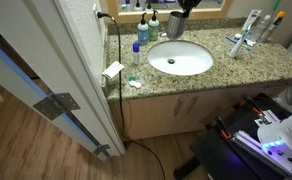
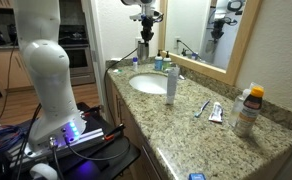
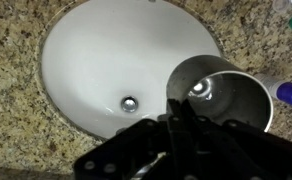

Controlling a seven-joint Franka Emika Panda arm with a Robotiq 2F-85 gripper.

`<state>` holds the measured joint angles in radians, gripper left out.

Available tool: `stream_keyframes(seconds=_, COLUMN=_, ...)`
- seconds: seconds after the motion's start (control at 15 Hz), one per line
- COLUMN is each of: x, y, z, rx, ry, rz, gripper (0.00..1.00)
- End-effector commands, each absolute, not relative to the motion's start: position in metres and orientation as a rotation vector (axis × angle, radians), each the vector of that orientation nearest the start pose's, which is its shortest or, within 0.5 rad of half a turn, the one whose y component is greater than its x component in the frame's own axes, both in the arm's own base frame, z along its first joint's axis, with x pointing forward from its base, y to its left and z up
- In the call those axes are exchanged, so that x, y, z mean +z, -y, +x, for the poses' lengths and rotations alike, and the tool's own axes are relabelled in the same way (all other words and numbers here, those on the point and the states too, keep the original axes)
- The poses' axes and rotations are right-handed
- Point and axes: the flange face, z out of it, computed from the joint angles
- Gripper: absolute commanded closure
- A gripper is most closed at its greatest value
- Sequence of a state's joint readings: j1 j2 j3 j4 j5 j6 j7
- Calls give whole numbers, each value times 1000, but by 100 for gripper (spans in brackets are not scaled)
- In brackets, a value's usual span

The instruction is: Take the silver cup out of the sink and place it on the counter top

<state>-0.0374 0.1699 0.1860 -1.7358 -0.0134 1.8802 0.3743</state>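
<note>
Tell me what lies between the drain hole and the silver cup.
Only bare white ceramic. In the wrist view, the sink shows nothing else from the drain hole across to the silver cup.

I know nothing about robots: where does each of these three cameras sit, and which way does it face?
Exterior view: high by the door, facing down at the counter top and sink; the robot's base shows bottom right.
Exterior view: beside the robot, facing along the counter top toward the sink; the white arm fills the left.
Wrist view: on the wrist, facing down into the sink; the gripper grips the silver cup.
Shared: all three show the sink; both exterior views catch the gripper at the top edge.
</note>
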Motion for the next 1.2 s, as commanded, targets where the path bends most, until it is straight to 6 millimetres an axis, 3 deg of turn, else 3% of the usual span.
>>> stream_keyframes(seconds=0.0, x=474, y=-83, z=604, rx=46, ry=-352, rz=-3111, gripper=99)
stream_keyframes(seconds=0.13, x=449, y=-95, z=616, rx=111, ry=-355, rz=-3157, gripper=99)
stream_keyframes(seconds=0.33, x=413, y=-136, z=645, rx=168, ry=-333, rz=-3121, gripper=99)
stream_keyframes(seconds=0.53, x=398, y=-168, z=680, rx=94, ry=-488, rz=-3072, gripper=99)
stream_keyframes(seconds=0.6, x=397, y=-169, z=685, rx=88, ry=-532, rz=-3068, gripper=99)
stream_keyframes(seconds=0.67, x=394, y=-167, z=663, rx=124, ry=-457, rz=-3097, gripper=94)
stream_keyframes(seconds=0.87, x=388, y=-172, z=681, rx=95, ry=-511, rz=-3086, gripper=94)
stream_keyframes(seconds=0.93, x=385, y=-171, z=685, rx=86, ry=-529, rz=-3092, gripper=99)
stream_keyframes(seconds=1.13, x=381, y=-175, z=714, rx=20, ry=-623, rz=-3023, gripper=99)
